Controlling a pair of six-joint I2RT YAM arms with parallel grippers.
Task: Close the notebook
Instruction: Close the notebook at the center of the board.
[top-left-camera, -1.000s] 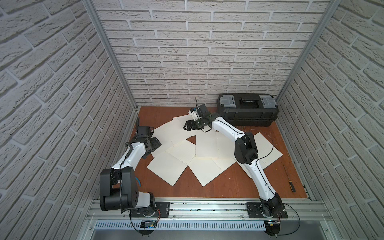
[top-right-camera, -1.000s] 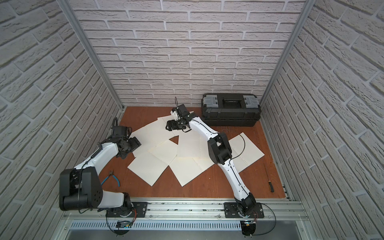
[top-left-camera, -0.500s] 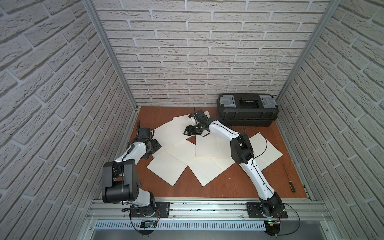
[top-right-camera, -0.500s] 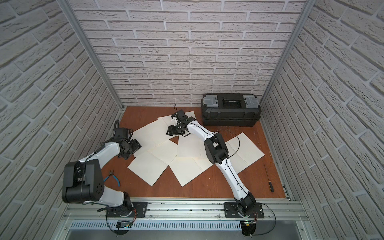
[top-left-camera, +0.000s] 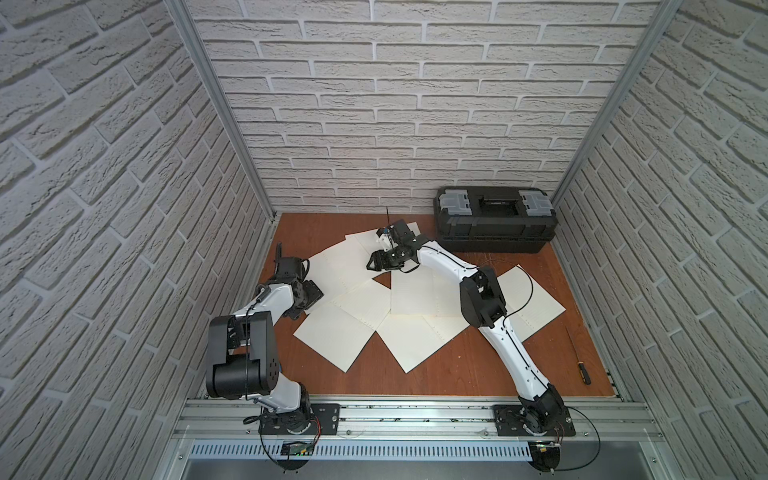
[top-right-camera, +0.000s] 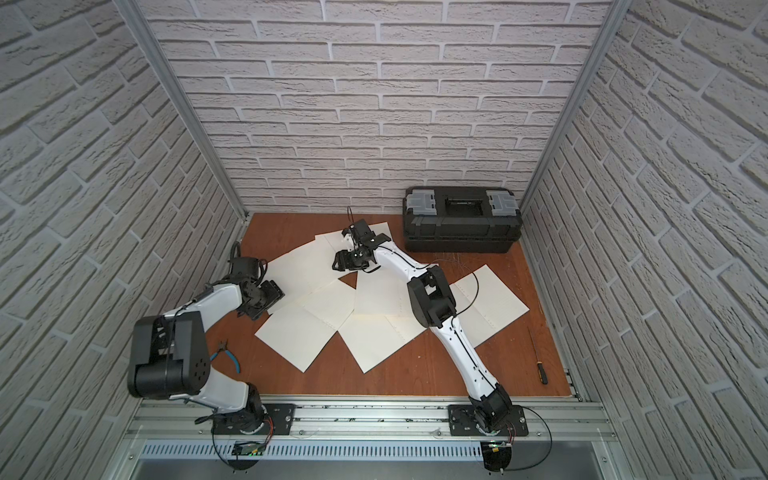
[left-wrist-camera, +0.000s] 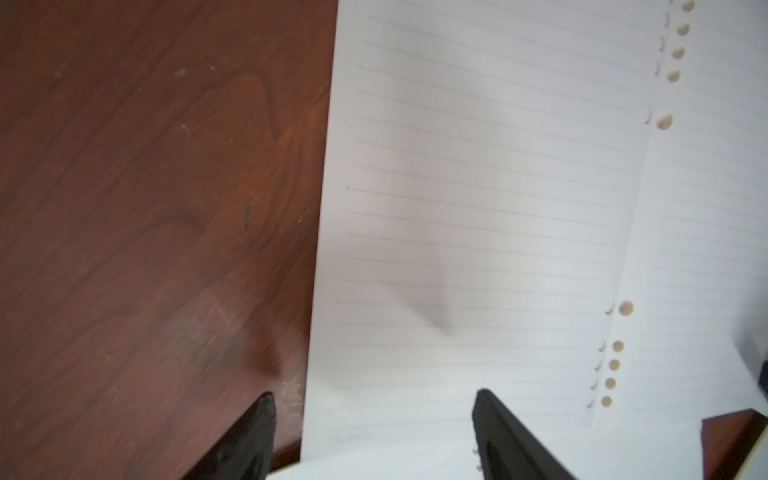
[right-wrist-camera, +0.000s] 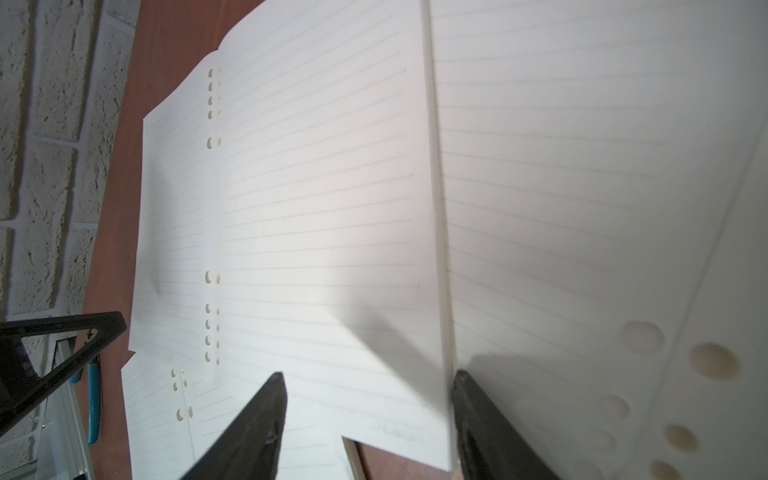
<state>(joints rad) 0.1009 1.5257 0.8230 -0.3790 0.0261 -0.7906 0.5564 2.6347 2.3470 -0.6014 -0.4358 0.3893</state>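
The left gripper (left-wrist-camera: 372, 397) holds its jaws wide with nothing between them. One finger hangs over bare table (left-wrist-camera: 145, 187), the other over the edge of a ruled page. The right gripper (right-wrist-camera: 368, 375) is parted too, poised above another ruled leaf. One of its fingers sits right at the thick edge of a stack of leaves, and nothing is pinched.

The notebook shows only as open notebook pages (top-left-camera: 332, 332). They are pale spreads fanned over the middle of the table, overlapping one another, between the two arms.

A small pale printed mark (right-wrist-camera: 399, 432) sits near the corner of the page under the right gripper, too faint to read. The rulings and the punched holes (right-wrist-camera: 212, 141) come out only in the wrist views. From above the pages look blank, with faint dotted lines.

A black toolbox (top-left-camera: 494, 224) with grey latches stands at the back right by the wall, with no legible label. A screwdriver (top-left-camera: 584, 372) with a yellow-and-black handle lies near the table's right edge. Blue-handled pliers (top-right-camera: 229, 358) show in a top view near the left arm's base, and again in the right wrist view (right-wrist-camera: 93, 395). The left arm (top-left-camera: 241, 353) covers them in a top view.
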